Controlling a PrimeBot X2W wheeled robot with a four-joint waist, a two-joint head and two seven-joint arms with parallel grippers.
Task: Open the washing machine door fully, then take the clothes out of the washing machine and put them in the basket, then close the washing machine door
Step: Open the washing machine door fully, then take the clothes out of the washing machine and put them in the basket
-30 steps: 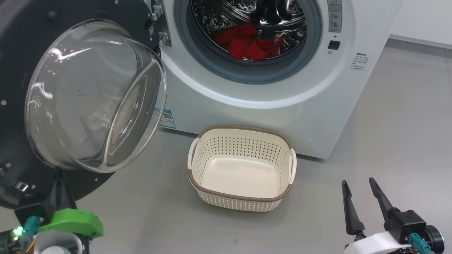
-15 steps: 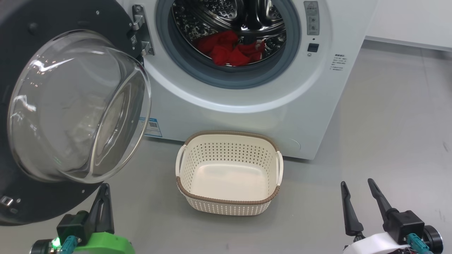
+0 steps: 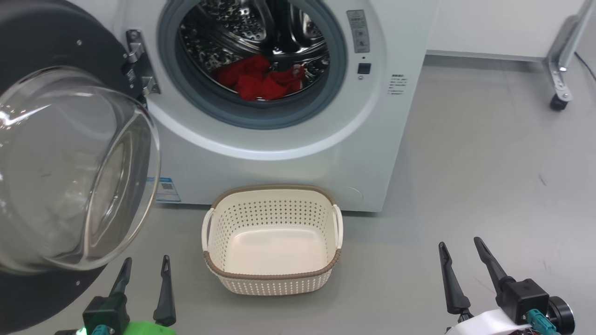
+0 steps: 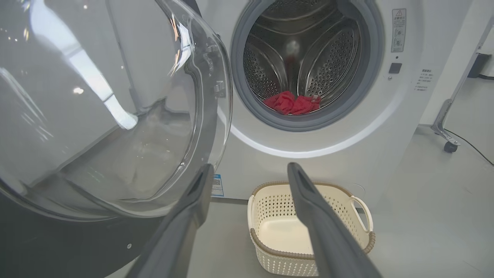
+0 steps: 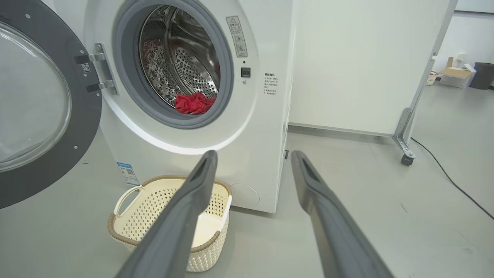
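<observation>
The washing machine (image 3: pixel 288 163) (image 5: pixel 270 116) is white, its steel drum exposed. The washing machine door (image 3: pixel 70 172) (image 4: pixel 96 108) (image 5: pixel 31 104) is swung wide to the left, black rim and clear glass bowl facing me. The red clothes (image 3: pixel 258 81) (image 4: pixel 291 103) (image 5: pixel 193 103) lie at the bottom of the drum. On the floor in front stands the cream basket (image 3: pixel 272 242) (image 4: pixel 308 227) (image 5: pixel 170 220), with nothing in it. At the lower left my left gripper (image 3: pixel 145 263) (image 4: pixel 249 170) is open and holds nothing, just below the door's rim. My right gripper (image 3: pixel 458 246) (image 5: pixel 252 156) is open at the lower right, apart from everything.
Grey floor (image 3: pixel 489 163) spreads to the right of the machine. A metal frame leg on a castor (image 3: pixel 558 70) (image 5: pixel 405 146) stands at the back right with a black cable (image 5: pixel 451 181) beside it. A white wall panel (image 5: pixel 359 61) runs behind.
The head camera has swung, shifting the scene leftward. My left gripper has come off the door's lower rim, moved down and right, and opened. The right gripper stays open.
</observation>
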